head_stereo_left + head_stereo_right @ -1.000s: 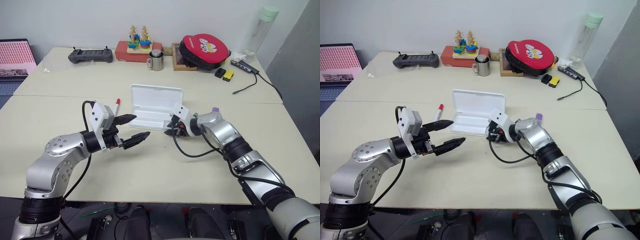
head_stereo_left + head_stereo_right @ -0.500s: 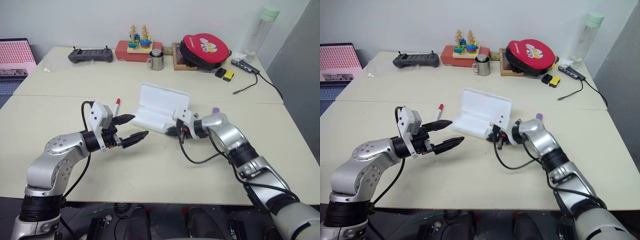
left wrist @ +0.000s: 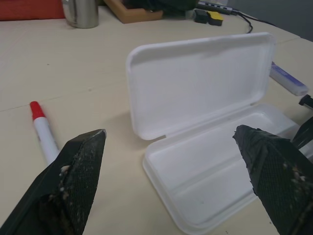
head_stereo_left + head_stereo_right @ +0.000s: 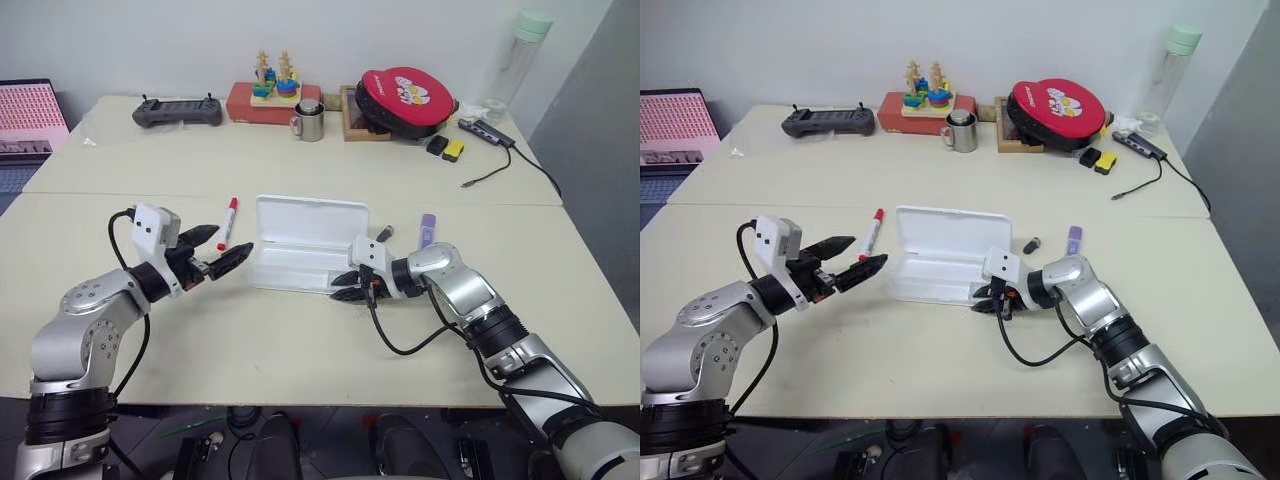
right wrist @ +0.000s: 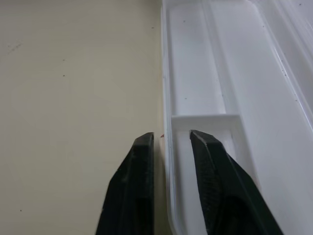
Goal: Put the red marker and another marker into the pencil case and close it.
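The pencil case (image 4: pixel 300 268) lies flat and open mid-table, its lid (image 3: pixel 195 78) folded back on the far side and its tray bare. Left of it lies the red marker (image 4: pixel 228 222), red cap away from me. The purple marker (image 4: pixel 427 229) rests to the right of the case. My left gripper (image 4: pixel 232 242) hovers wide open just near of the red marker, pointing at the case. My right gripper (image 5: pixel 171 137) sits at the tray's near right corner, its fingers slightly open astride the rim (image 5: pixel 166 122).
A small black cap-like piece (image 4: pixel 384 234) lies between the case and the purple marker. Along the far edge stand a game controller (image 4: pixel 177 111), a red box with a stacking toy (image 4: pixel 262 98), a steel mug (image 4: pixel 308 120), a red round case (image 4: pixel 405 100) and a bottle (image 4: pixel 515 60).
Half a second ago my right gripper held the case tilted up; it now lies flat and open, and the fingers have parted. My left gripper has swung left toward the red marker.
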### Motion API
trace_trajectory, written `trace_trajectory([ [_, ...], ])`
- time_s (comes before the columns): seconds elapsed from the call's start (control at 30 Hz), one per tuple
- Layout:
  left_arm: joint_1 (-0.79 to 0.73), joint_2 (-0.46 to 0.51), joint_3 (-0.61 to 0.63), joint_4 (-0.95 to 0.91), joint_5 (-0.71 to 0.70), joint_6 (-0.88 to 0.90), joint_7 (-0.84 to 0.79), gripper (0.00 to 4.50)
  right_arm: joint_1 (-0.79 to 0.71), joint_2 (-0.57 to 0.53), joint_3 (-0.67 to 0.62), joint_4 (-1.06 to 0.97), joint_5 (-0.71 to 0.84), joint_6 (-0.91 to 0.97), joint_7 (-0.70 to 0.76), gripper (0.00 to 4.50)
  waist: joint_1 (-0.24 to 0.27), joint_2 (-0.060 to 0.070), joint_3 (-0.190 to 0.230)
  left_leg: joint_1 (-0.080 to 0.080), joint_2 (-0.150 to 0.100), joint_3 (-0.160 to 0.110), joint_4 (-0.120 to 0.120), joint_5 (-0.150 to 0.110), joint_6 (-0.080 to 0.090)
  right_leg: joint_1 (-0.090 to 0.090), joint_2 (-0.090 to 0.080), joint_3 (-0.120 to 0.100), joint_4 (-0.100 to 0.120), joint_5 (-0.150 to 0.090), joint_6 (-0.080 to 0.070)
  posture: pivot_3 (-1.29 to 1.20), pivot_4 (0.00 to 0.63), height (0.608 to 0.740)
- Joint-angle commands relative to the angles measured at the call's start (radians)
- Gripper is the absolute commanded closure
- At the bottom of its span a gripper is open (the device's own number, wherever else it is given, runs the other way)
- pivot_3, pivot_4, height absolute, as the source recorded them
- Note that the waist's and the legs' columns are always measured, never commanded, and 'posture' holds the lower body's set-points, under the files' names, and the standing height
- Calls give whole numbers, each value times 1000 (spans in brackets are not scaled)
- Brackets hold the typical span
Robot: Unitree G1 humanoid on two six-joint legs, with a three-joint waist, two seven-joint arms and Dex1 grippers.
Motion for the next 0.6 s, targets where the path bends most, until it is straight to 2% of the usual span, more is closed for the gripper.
trace_trajectory([
  [0.03,-65,-22,72,121,15,-26,93,0,-10,8,-110,-137,103,65,-14,2254,1,0,0,0,0,0,0,0,0,0,0,0,0,0,0,0,150,740],
  [0.17,-180,-30,1,307,162,-74,222,0,3,85,-262,-249,265,163,-103,1345,8,-1,0,0,0,-1,1,0,0,0,0,-1,2,0,0,0,150,740],
  [0.33,-285,-46,-69,450,208,-95,175,0,33,98,-289,-358,285,216,-197,131,15,-2,0,0,0,-1,1,0,0,1,0,-1,1,1,-2,0,150,740],
  [0.6,-423,-73,-153,689,294,-140,133,0,65,90,-305,-451,326,260,-272,56,22,-2,0,-1,0,-1,0,0,0,-1,1,-1,1,2,-4,0,150,740],
])
